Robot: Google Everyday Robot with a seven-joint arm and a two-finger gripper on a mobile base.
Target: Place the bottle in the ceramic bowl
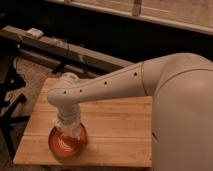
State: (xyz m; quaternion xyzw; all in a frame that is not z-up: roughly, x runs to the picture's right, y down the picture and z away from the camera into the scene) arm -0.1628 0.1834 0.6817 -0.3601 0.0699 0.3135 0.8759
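Observation:
The ceramic bowl (64, 146) is round, glossy and orange-red, and stands on the front left corner of the wooden table (115, 125). My arm reaches from the right across the table, and its wrist hangs straight over the bowl. My gripper (68, 128) points down into the bowl's far side. A pale whitish shape at the gripper's tip, just above the bowl's inside, is part of the open gripper itself.
The table's left and front edges lie close to the bowl. A black stand (12, 107) is on the floor to the left. A long dark beam (75, 50) with a small white object (35, 32) runs behind the table.

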